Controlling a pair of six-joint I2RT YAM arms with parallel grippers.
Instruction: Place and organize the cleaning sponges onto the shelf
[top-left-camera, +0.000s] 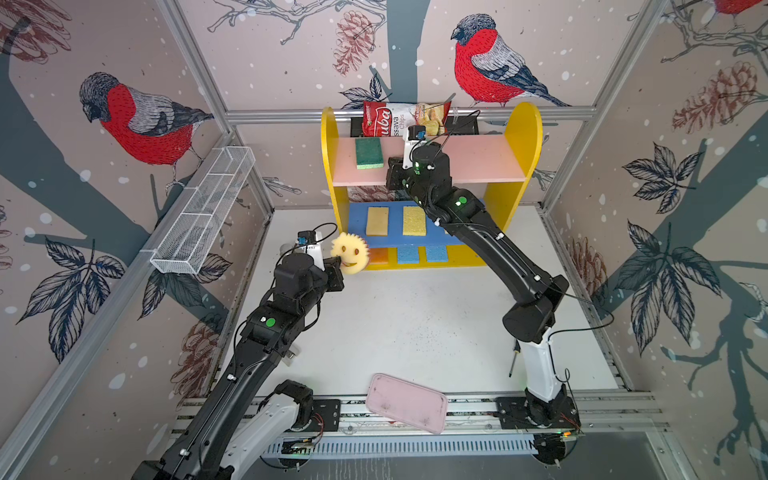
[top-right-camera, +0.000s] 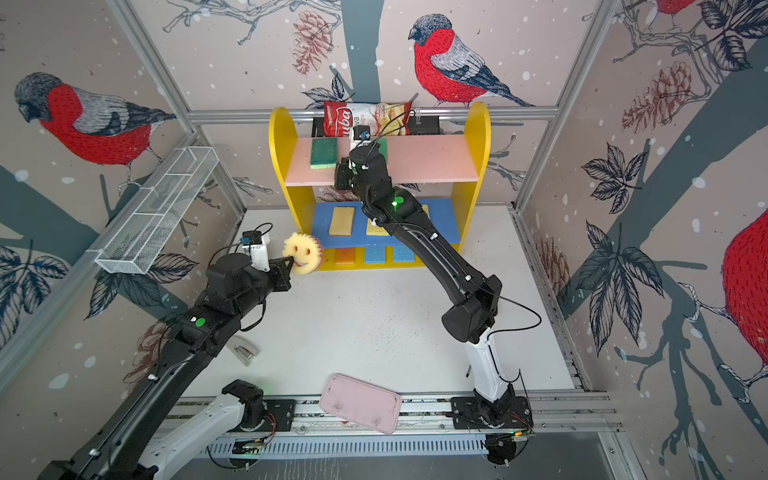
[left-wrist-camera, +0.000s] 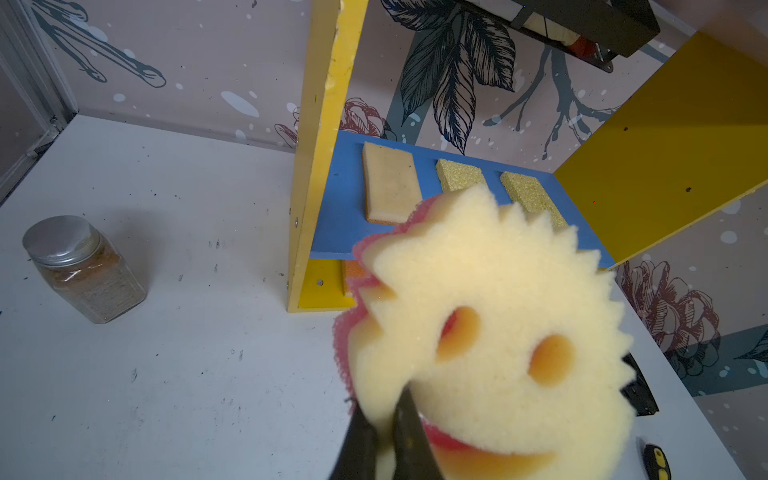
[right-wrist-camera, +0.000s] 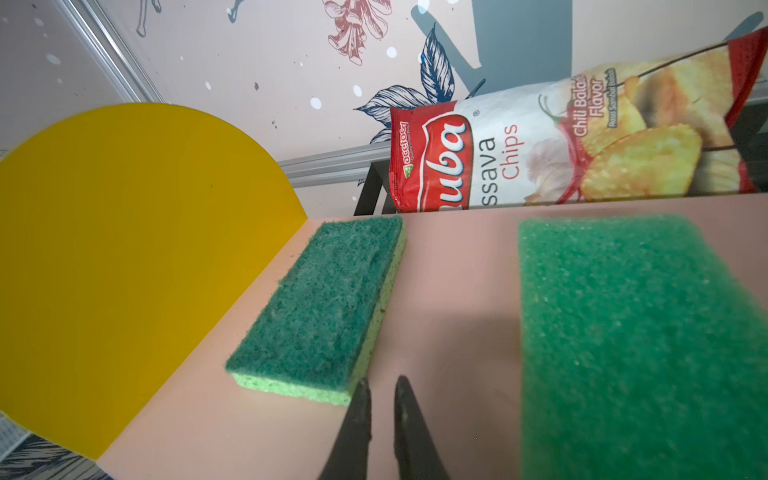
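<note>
White desk (left-wrist-camera: 166, 374) below; low in the frame my left end effector (left-wrist-camera: 382, 415) pinched the squishy-looking smiley sponge (left-wrist-camera: 490, 270) by its edge; my right end effector (right-wrist-camera: 380, 386) was nearly closed, empty.

Both top views look steeply down from high above the counter's (top-left-camera: 415, 324) 6 o'clock edge, facing 12 o'clock toward the shelf (top-left-camera: 525, 137). They stand far off and share nearly the whole scene, with a slight sideways offset. The left wrist camera, on the arm entering from 7 o'clock, faces about 2 o'clock along the left gripper (left-wrist-camera: 382, 409). It is very near the smiley sponge (left-wrist-camera: 498, 332), which fills much of its frame, with the shelf's blue board (left-wrist-camera: 345, 199) behind. The right wrist camera sits low and close over the pink board (right-wrist-camera: 457, 291) at 12 o'clock, facing the chips bag (right-wrist-camera: 540, 141) past a green sponge (right-wrist-camera: 320, 307). Both top views also show that board.
</note>
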